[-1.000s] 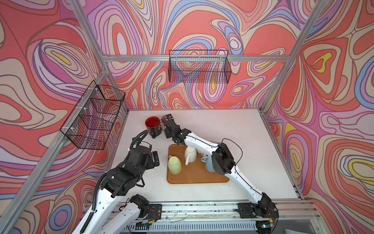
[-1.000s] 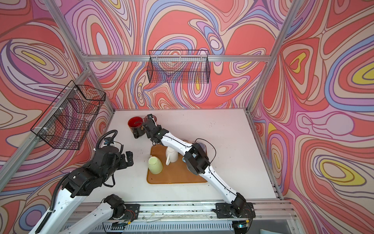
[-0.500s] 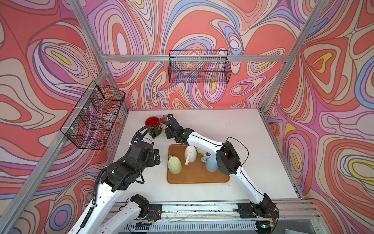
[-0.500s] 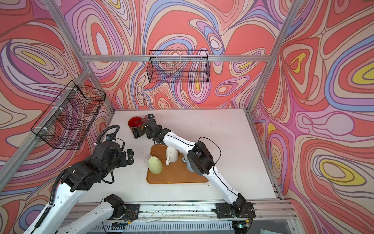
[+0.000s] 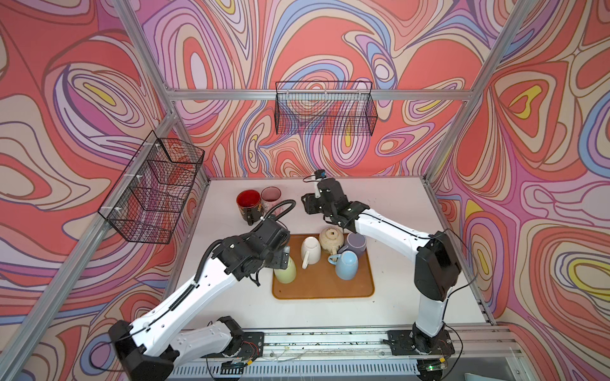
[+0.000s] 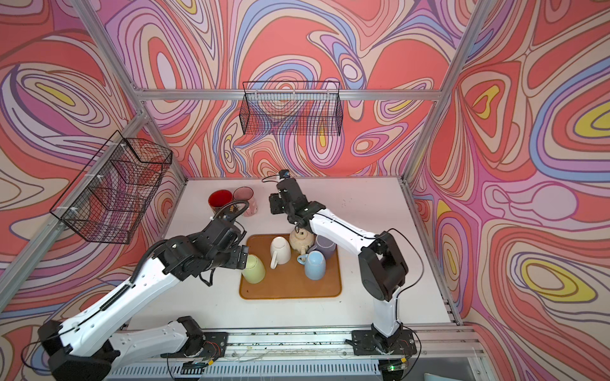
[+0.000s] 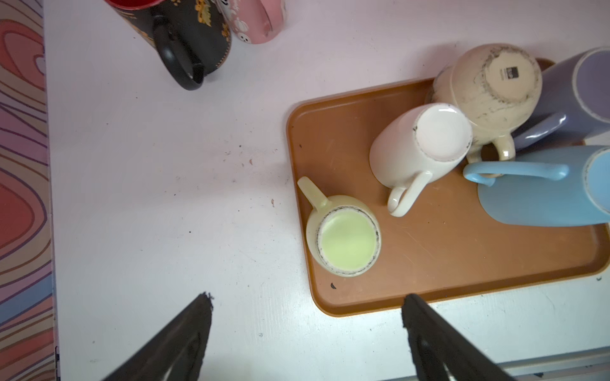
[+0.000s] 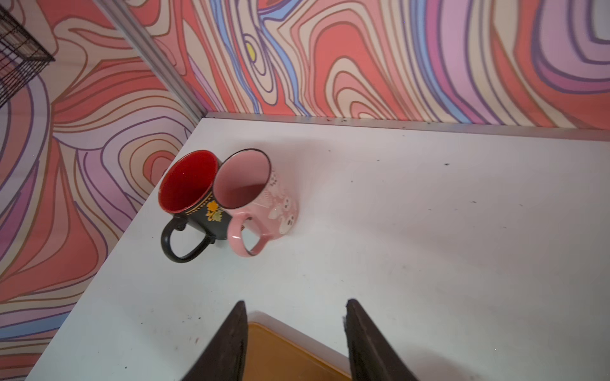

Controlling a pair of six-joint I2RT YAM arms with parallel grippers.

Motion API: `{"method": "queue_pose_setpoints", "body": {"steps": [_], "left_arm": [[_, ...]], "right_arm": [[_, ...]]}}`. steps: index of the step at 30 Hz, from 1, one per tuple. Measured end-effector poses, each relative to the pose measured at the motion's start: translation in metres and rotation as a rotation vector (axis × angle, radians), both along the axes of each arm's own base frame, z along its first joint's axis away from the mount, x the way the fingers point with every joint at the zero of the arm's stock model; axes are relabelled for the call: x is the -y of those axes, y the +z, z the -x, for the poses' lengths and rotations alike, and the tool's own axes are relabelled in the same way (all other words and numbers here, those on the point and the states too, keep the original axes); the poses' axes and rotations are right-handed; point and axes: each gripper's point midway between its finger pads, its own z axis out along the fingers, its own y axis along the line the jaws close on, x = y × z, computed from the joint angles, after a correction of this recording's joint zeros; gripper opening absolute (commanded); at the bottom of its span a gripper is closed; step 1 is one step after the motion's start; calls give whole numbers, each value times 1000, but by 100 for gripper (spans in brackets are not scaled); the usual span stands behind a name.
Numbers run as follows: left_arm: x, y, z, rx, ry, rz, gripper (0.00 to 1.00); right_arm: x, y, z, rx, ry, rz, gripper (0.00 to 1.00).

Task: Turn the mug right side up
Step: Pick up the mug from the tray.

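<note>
The left gripper [image 7: 307, 298] hangs wide open and empty above the desk [image 8: 429, 231] at the near left corner of an orange tray [image 7: 462, 264], its fingers short of a green mug [image 7: 343, 244] that stands upside down at the tray's left edge, handle pointing out over the rim. The right gripper [image 8: 297, 302], its jaws parted and gripping nothing, hovers above the desk past the tray's far edge. Ahead of it, in the far left corner, a pink mug [image 8: 280, 211] stands right side up, touching a black mug [image 8: 188, 184] with a red inside, both handles facing the arms. Four more mugs crowd the tray's far end upside down: white [image 7: 419, 148], cream [image 7: 488, 85], purple [image 7: 577, 95] and blue [image 7: 544, 194].
</note>
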Motion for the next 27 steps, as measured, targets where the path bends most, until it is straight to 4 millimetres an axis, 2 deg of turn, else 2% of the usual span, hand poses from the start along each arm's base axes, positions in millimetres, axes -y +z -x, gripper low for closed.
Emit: {"method": "queue_pose_setpoints", "body": {"steps": [5, 11, 14, 20, 27], "left_arm": [[23, -17, 0, -65, -80, -23, 88], [61, -22, -4, -97, -178, -51, 76], [75, -32, -2, -126, -217, -57, 70], [92, -52, 0, -184, -248, -52, 73], [105, -84, -7, -240, -266, -90, 73]], "right_arm": [[68, 7, 25, -14, -63, -21, 52], [136, 32, 59, 38, -144, -78, 55], [162, 38, 74, 59, -178, -92, 56], [194, 27, 97, 47, -217, -100, 56], [198, 7, 112, -3, -202, -104, 56]]}}
